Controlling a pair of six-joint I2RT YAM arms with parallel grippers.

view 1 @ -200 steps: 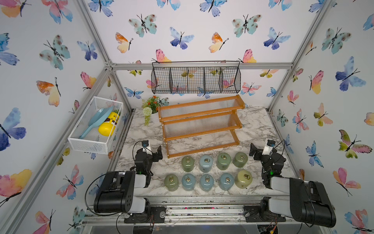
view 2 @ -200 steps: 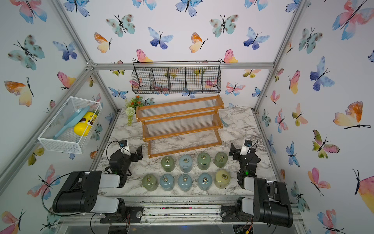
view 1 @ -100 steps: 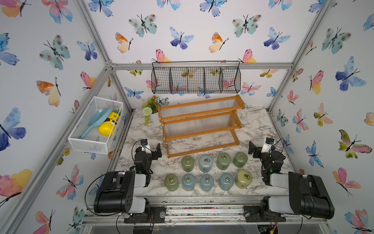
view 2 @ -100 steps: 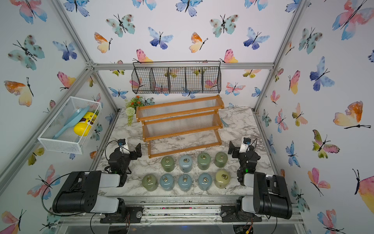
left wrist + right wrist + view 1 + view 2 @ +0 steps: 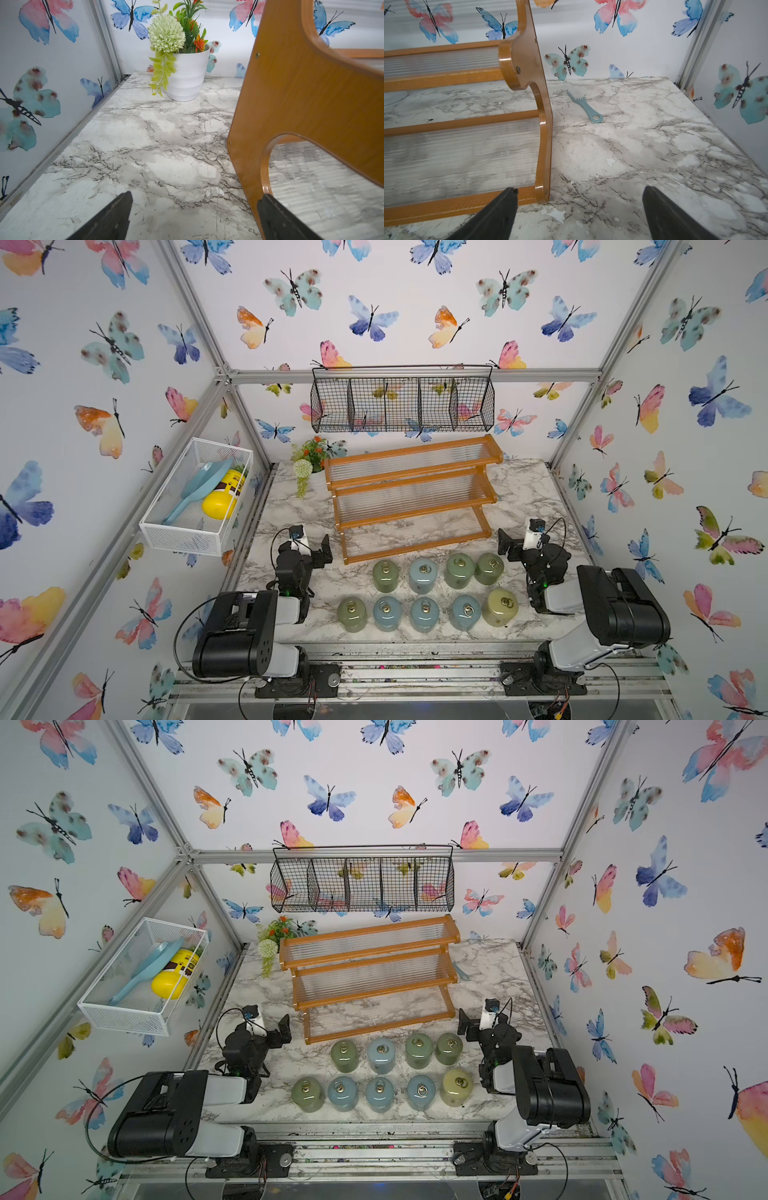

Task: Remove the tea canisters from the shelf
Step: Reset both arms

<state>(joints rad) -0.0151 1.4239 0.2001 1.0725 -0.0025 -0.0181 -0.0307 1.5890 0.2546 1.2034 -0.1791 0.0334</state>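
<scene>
The right end effector (image 5: 580, 188) is standing wide open and is holding nothing. In the right wrist view its two dark fingers (image 5: 500, 212) are sitting at the lower edge of the frame. Between them I am seeing only marble tabletop (image 5: 623, 145), a small light-blue brush and the lower corner of the shelf (image 5: 544, 145). Compared with a second ago, it is sitting a little more toward the middle of the frame in both top views. Behind it, the big black joint of the right arm (image 5: 619, 605) is now higher in the lower right of the frame, so this arm is folding itself back.

The left end effector (image 5: 197, 194) is equally wide open and empty. It is resting almost where it was, in the lower left of both top views beside the shelf's end, and the left arm (image 5: 237, 635) is lying folded low behind it.

The right-hand tea canister of the back row has shifted slightly left, the others are not moving at all. All nine are standing upright in two rows on the tabletop, at the lower middle of the frame in front of the shelf, and its three tiers are looking empty. To my judgement the removing is finished, and both arms are only settling into a rest pose, with no end effector touching a canister.
</scene>
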